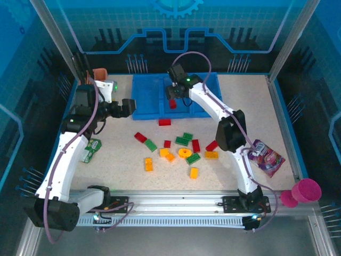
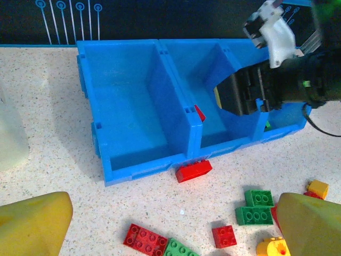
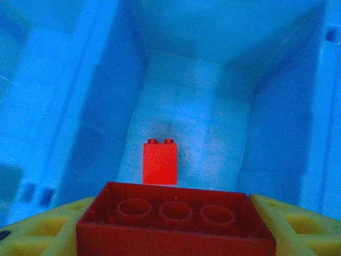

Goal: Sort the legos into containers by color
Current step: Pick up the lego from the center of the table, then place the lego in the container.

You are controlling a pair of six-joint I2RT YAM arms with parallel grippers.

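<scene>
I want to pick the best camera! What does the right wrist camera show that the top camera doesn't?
Right wrist camera: the underside of the red brick held in the right gripper, three round hollows, and a small red brick standing upright inside the blue tray. Top camera: loose bricks on the table, a purple packet, a pink cup. Both: that tray.

Overhead camera looks down from behind — 2 wrist cameras share the blue tray [image 1: 145, 98], right closest.

Green packet [image 1: 91, 150] lies left, purple packet [image 1: 266, 157] and pink cup [image 1: 308, 189] right.
</scene>
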